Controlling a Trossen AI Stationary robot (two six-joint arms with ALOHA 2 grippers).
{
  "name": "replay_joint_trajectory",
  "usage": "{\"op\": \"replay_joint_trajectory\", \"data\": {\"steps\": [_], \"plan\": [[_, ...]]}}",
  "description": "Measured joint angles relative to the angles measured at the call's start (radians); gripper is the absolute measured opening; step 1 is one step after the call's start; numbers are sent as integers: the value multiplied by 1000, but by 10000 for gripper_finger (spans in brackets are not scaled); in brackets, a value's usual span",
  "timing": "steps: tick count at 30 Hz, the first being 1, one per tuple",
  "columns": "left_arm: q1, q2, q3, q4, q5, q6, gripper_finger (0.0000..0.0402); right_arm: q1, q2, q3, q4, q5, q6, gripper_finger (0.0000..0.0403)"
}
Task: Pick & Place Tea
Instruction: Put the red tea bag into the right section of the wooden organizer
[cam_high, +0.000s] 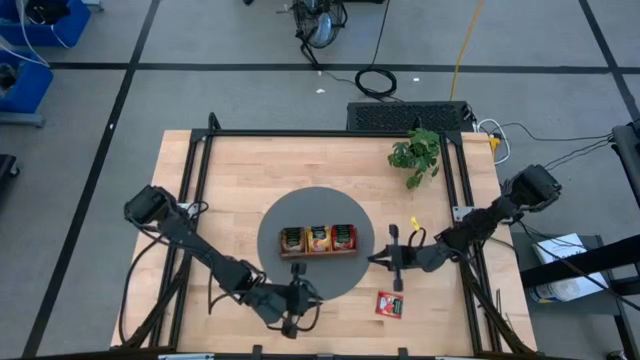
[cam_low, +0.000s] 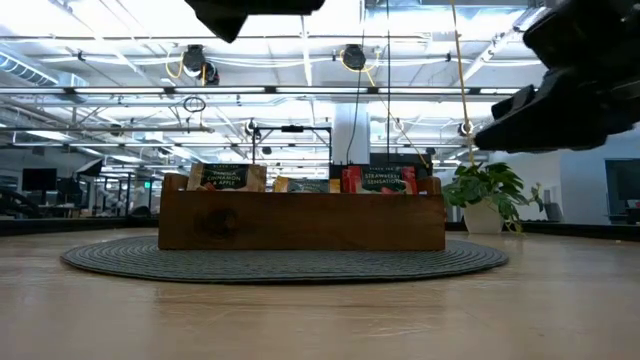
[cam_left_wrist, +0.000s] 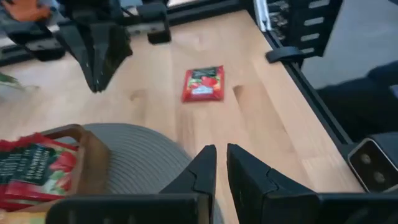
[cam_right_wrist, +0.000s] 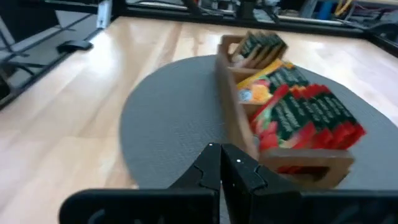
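A brown wooden tray stands on a round grey mat at the table's middle. Upright tea sachets fill its three compartments: tan-and-green, orange and red. One red sachet lies flat on the bare wood, right of the mat near the front edge. My left gripper hovers over the mat's near edge, pointing toward that sachet, with a narrow gap between its fingers and nothing in it. My right gripper is shut and hovers at the mat's right edge, pointing at the tray.
A small potted plant stands at the far right. Black frame rails run along the table's left, far and right sides. Bare wood lies around the loose red sachet and left of the mat.
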Motion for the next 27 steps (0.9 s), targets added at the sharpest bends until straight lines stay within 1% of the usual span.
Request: {"op": "replay_joint_trajectory", "data": {"steps": [5, 8, 10, 11, 13, 15, 17, 20, 24, 27], "plan": [[38, 3, 0, 8, 41, -19, 47, 47, 0, 0, 20, 18, -16, 0], [63, 38, 0, 81, 61, -5, 47, 77, -14, 7, 29, 76, 22, 0], [90, 87, 15, 160, 103, 8, 47, 104, -72, 38, -22, 100, 22, 0], [103, 112, 31, 189, 141, 28, 46, 123, -111, 66, -91, 104, 23, 0], [132, 160, 66, 187, 207, 63, 47, 166, -172, 142, -308, 125, 63, 0], [153, 212, 131, 186, 280, 79, 47, 220, -203, 228, -550, 186, 125, 0], [160, 256, 195, 148, 317, 105, 47, 268, -208, 327, -761, 257, 197, 0], [154, 334, 298, 105, 344, 166, 47, 338, -208, 440, -1004, 269, 332, 0], [148, 434, 427, 26, 352, 216, 47, 426, -173, 510, -1130, 269, 459, 0], [142, 473, 509, -9, 354, 217, 47, 499, -143, 522, -1148, 238, 514, 0]]}}
